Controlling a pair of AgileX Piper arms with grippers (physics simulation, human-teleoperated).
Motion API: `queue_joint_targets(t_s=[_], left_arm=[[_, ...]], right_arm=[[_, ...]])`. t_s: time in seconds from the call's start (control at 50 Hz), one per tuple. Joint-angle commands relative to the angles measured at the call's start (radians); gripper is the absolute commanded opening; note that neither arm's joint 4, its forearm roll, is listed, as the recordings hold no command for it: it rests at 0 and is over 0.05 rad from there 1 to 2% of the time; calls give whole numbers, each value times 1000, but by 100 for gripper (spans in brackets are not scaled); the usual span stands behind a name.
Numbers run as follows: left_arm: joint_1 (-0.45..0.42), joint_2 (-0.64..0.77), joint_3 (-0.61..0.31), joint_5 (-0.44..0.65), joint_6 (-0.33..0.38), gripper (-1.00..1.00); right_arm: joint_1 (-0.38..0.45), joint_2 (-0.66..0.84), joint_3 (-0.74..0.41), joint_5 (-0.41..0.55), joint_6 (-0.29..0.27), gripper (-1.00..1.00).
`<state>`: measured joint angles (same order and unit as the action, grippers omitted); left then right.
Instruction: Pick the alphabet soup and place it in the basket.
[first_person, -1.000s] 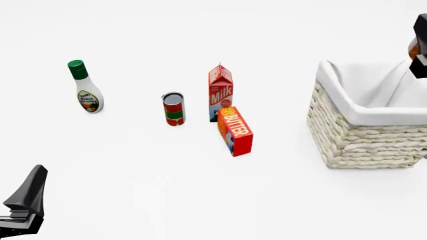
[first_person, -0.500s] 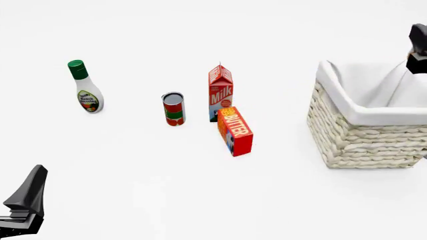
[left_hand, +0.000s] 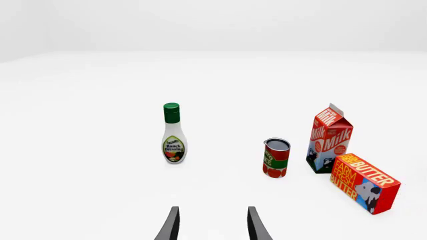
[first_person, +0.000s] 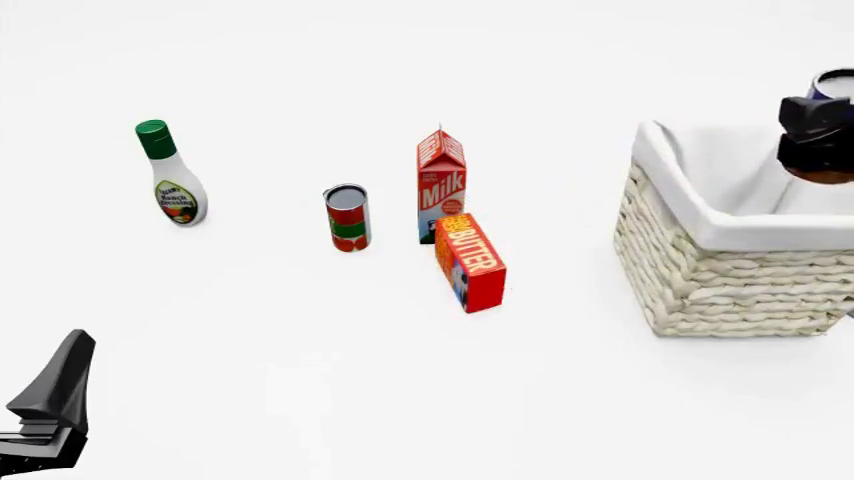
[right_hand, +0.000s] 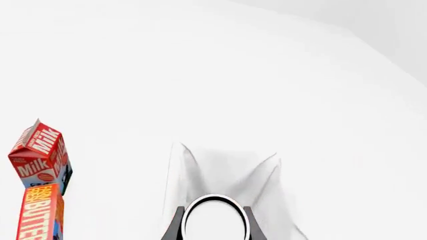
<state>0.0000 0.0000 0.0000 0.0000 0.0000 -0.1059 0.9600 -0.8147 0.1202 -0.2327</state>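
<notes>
1. The right tool (right_hand: 212, 227) holds the soup can (right_hand: 213, 220), with one finger on each side of its round silver top.
2. In the front view the soup can (first_person: 833, 82) hangs in the air over the back right part of the basket (first_person: 721, 270). It looks like it is above the white cloth and not touching it, but the edge of the picture cuts it off.
3. The left tool (left_hand: 212, 225) is open, with nothing between its two dark fingers. It sits low near the front left of the bench (first_person: 400, 380).
4. A red and green can (first_person: 347, 217), a milk carton (first_person: 441, 185) and a butter box (first_person: 470, 262) stand close together in the middle.
5. A dressing bottle (first_person: 171, 176) stands alone, far to the left.
</notes>
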Motion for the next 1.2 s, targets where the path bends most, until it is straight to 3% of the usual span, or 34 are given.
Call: queue_joint_targets(t_s=[0.02, 0.36, 0.88, 1.2], left_arm=[[0, 0, 0, 0, 0, 100], [0, 0, 0, 0, 0, 100], [0, 0, 0, 0, 0, 100], [0, 0, 0, 0, 0, 100]], right_arm=[[10, 78, -37, 29, 0, -100], [-31, 117, -185, 140, -62, -100], [-53, 246, -177, 140, -131, -100], [-62, 301, -158, 110, -138, -100]])
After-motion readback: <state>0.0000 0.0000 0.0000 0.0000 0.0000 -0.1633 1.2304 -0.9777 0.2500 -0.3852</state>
